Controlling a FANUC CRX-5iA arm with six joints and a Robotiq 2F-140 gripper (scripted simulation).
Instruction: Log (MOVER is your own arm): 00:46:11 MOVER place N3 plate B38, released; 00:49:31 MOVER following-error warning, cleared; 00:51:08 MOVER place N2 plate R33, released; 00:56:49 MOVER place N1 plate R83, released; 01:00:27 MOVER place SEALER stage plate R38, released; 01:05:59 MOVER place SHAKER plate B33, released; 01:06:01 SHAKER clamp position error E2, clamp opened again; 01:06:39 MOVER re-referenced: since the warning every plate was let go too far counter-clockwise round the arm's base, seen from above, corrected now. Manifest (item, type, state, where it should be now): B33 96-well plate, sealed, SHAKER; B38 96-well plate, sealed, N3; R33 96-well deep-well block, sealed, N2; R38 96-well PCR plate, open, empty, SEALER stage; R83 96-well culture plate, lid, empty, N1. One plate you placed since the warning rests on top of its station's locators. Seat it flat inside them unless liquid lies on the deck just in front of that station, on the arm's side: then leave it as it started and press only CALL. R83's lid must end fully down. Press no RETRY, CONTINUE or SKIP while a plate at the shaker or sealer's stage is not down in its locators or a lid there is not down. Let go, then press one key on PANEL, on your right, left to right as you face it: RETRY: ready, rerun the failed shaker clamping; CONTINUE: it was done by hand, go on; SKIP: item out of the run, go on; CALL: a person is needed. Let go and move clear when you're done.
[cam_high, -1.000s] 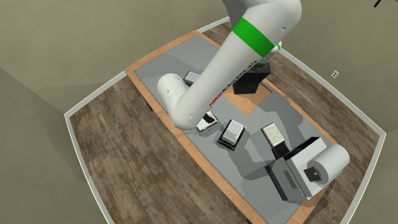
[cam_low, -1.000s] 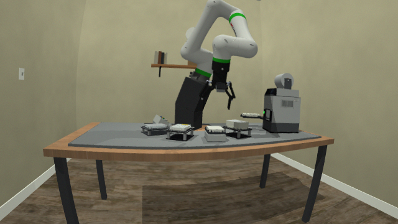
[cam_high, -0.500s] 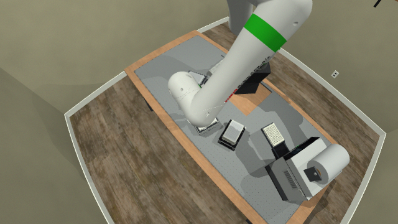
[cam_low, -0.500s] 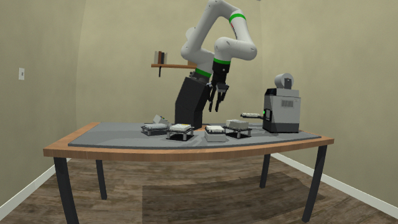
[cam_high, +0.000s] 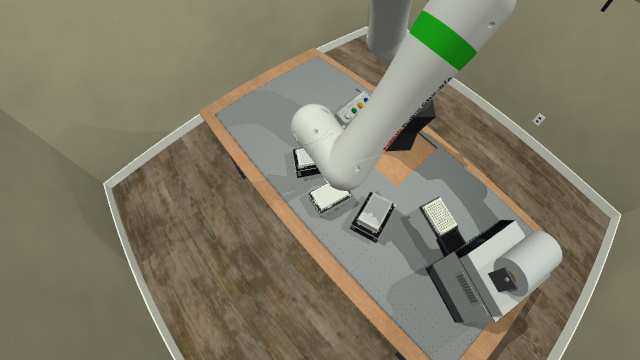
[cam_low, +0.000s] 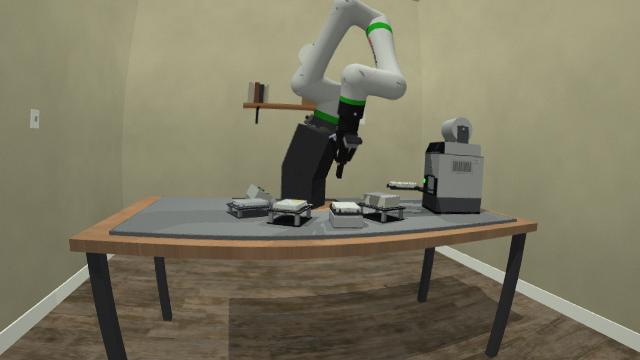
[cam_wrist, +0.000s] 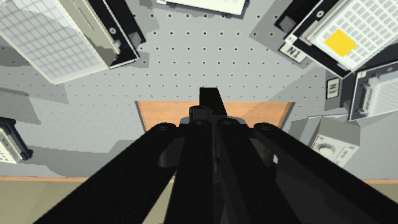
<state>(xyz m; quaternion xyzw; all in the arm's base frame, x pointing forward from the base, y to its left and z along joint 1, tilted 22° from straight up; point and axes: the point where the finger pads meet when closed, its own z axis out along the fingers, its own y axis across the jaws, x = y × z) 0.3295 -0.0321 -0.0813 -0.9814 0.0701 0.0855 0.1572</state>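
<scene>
Nearest me on the worktop (cam_low: 300, 246) stand the plates: a shaker block (cam_low: 346, 215) at the front edge, nests either side. In my wrist view the lidded plate with a yellow patch (cam_wrist: 350, 35) sits on the nest marked N1. My gripper (cam_low: 340, 172) hangs well above the deck, fingers pressed together on nothing. To its left is the key panel (cam_high: 354, 108); far right, the sealer (cam_low: 452, 175) with a plate (cam_low: 403, 184) on its stage.

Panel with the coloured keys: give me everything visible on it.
The panel is a small light-grey wedge box with a sloped face, resting on the grey deck mat near the arm's black pedestal. The top view shows green, yellow and blue round keys in a row; the arm hides the rest. Nothing touches it; the tool hangs shut above the deck.
</scene>
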